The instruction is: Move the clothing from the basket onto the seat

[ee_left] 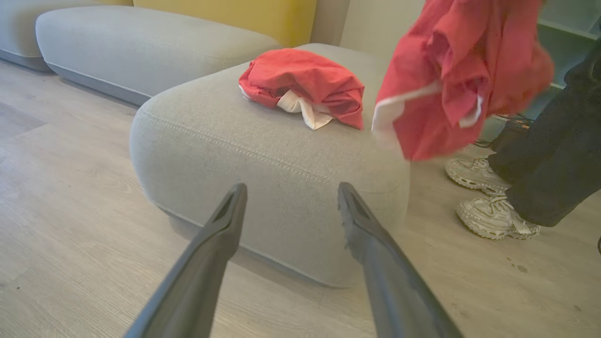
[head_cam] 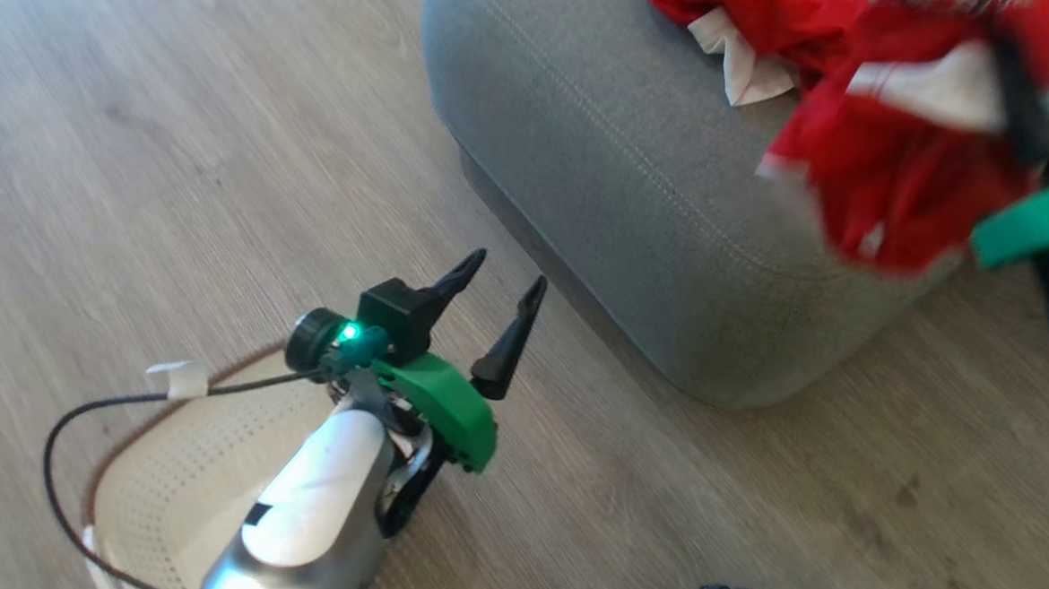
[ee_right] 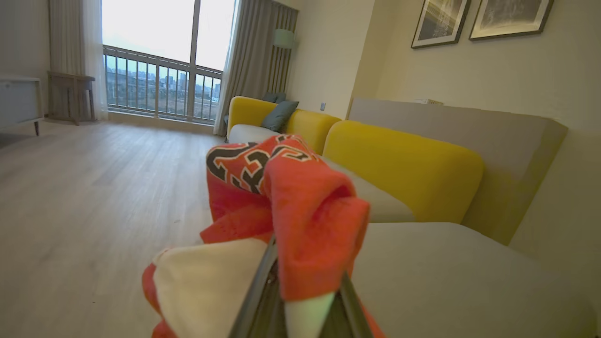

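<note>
One piece of red and white clothing (head_cam: 761, 8) lies bunched on top of the grey seat (head_cam: 627, 190); the left wrist view shows the same piece (ee_left: 305, 84) on the seat (ee_left: 263, 159). A second red piece of clothing (head_cam: 904, 167) hangs blurred over the seat's near right corner, with my right gripper (head_cam: 1017, 98) shut on it. In the right wrist view that cloth (ee_right: 300, 211) drapes over my right gripper (ee_right: 305, 286). My left gripper (head_cam: 507, 271) stands open and holds nothing, just past the cream basket (head_cam: 166, 475) and short of the seat. Its fingers (ee_left: 225, 220) point at the seat's side.
A person's white shoes (ee_left: 490, 216) and dark trouser leg (ee_left: 554, 155) stand on the wood floor right of the seat. A long grey cushion (ee_left: 141, 42) and a yellow sofa back (ee_right: 404, 169) lie behind it. A black cable (head_cam: 57, 445) loops over the basket.
</note>
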You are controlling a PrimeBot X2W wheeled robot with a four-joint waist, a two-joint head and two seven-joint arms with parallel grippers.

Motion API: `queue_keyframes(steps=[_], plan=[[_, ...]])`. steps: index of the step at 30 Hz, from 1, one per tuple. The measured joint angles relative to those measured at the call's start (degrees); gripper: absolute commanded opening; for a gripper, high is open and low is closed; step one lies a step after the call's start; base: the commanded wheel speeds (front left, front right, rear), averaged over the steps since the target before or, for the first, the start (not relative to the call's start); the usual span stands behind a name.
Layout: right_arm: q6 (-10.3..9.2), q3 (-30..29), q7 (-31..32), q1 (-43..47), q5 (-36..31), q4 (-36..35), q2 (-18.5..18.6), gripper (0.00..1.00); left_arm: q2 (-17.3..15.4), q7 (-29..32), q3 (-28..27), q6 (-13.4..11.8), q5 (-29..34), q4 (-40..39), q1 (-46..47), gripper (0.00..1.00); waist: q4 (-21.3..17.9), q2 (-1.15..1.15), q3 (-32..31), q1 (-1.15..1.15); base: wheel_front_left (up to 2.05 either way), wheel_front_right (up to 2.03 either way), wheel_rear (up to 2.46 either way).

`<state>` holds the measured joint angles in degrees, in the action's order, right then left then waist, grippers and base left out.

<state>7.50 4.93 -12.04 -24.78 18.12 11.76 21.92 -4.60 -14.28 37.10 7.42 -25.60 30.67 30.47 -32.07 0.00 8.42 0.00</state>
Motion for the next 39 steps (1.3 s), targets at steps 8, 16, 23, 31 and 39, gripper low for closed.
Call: queue_keyframes(steps=[8, 16, 23, 31, 39], plan=[[0.0, -4.0, -0.1, -17.4, -2.5, 10.6, 2.3, 0.0, -3.7, 0.0, 1.2, 0.0, 1.5, -2.2, 0.4, 1.0, -0.4, 0.0, 6.3, 0.01, 0.0, 0.0, 0.0], [0.01, -6.4, 0.0, -31.2, -5.1, 23.6, 5.7, 0.0, -5.4, 1.1, 2.6, 0.0, 2.5, -6.6, 3.9, 1.0, 0.3, 0.0, 12.1, 0.01, 0.0, 0.0, 0.0], [0.01, -10.5, 1.6, -41.4, -7.1, 32.4, 10.3, 0.0, -7.4, 4.0, 4.5, 0.0, 3.1, -11.7, 6.0, 1.0, 3.8, 0.0, 17.0, 0.01, 0.0, 0.0, 0.0], [0.01, -17.7, 3.6, -48.6, -12.9, 39.5, 15.5, 0.0, -8.9, 6.6, 8.1, 0.0, 3.6, -19.2, 8.2, 1.0, 9.1, 0.0, 22.9, 0.01, 0.0, 0.0, 0.0], [0.01, -30.3, 4.9, -49.2, -17.4, 43.3, 15.1, 0.0, -11.6, 7.7, 8.0, -0.6, 4.1, -22.4, 8.7, 1.0, 13.4, 0.0, 29.6, 0.01, 0.0, 0.0, 0.0]])
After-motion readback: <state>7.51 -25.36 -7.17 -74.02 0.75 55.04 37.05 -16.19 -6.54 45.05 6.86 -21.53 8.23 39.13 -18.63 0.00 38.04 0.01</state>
